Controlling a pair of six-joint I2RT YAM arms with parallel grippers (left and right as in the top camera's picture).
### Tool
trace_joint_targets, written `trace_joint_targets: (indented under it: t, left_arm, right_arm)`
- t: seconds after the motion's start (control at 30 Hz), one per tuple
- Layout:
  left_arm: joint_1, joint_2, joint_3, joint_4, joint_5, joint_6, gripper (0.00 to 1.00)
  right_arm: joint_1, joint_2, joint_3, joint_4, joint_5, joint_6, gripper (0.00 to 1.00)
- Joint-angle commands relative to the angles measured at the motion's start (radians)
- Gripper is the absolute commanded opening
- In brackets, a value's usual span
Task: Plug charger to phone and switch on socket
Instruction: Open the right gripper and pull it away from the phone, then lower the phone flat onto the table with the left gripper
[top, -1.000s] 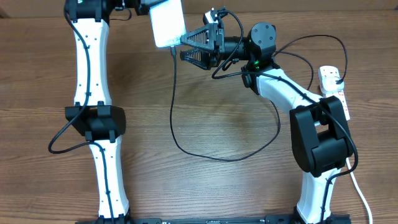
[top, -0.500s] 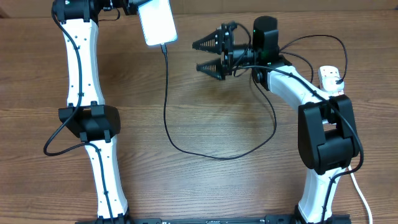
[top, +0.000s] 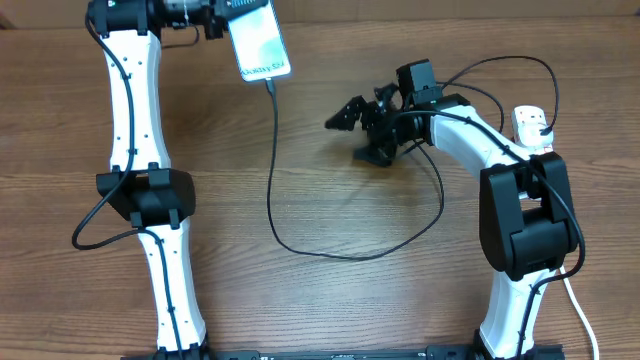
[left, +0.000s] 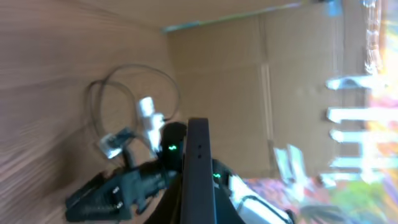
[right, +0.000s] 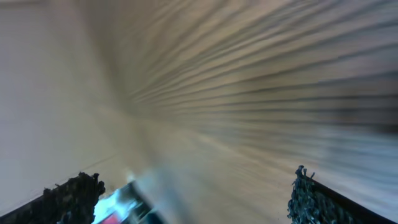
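Note:
My left gripper (top: 230, 12) at the table's far left is shut on the phone (top: 258, 40). The phone's pale blue screen faces up and its text end points toward me. In the left wrist view the phone (left: 198, 168) shows edge-on as a dark bar. The charger (top: 273, 150), a thin black cable, meets the phone's near edge, loops across the table and runs right toward the socket (top: 533, 125). The white socket is partly hidden by my right arm. Right of centre my right gripper (top: 357, 137) stands open and apart from the phone, with nothing between its fingers (right: 311, 199).
A thick white cord (top: 580, 310) trails from the socket toward the front right. The right wrist view is blurred, with a pale object (right: 118, 202) bearing a red spot low between the fingers. Cardboard panels (left: 236, 93) stand beyond the table.
The left gripper swung the phone left, then slightly back, and the cable followed. The right gripper drew back to the right away from the phone and turned down toward the table, still open.

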Motion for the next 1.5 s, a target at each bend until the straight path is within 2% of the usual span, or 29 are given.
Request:
trace_joint_targets:
  t: [0.0, 0.17, 0.37, 0.6, 0.7, 0.93, 1.17, 1.47]
  left_arm:
    - [-0.044, -0.008, 0.008, -0.1, -0.189, 0.164, 0.04]
    - [-0.108, -0.003, 0.008, -0.272, -0.406, 0.299, 0.04]
    - [-0.177, 0.029, 0.007, -0.338, -0.53, 0.345, 0.04]
    - [-0.225, 0.125, 0.007, -0.338, -0.54, 0.339, 0.04]
    - [-0.235, 0.183, 0.007, -0.337, -0.529, 0.294, 0.04]
    - [-0.237, 0.3, 0.007, -0.328, -0.446, 0.266, 0.04]
    - [-0.238, 0.356, 0.007, -0.331, -0.523, 0.245, 0.04]
    - [-0.246, 0.356, 0.007, -0.325, -0.741, 0.191, 0.04]
  right_arm:
    - [-0.03, -0.008, 0.008, -0.037, 0.206, -0.09, 1.0]
    - [-0.062, -0.008, 0.008, -0.097, 0.329, -0.09, 1.0]
    - [-0.071, -0.008, 0.008, -0.153, 0.444, -0.089, 1.0]
    - [-0.071, -0.008, 0.008, -0.185, 0.47, -0.089, 1.0]
    - [-0.071, -0.008, 0.008, -0.188, 0.469, -0.089, 1.0]
    - [-0.071, -0.008, 0.008, -0.194, 0.469, -0.089, 1.0]
    - [-0.071, -0.008, 0.008, -0.194, 0.469, -0.089, 1.0]
    - [-0.071, -0.008, 0.008, -0.193, 0.469, -0.089, 1.0]
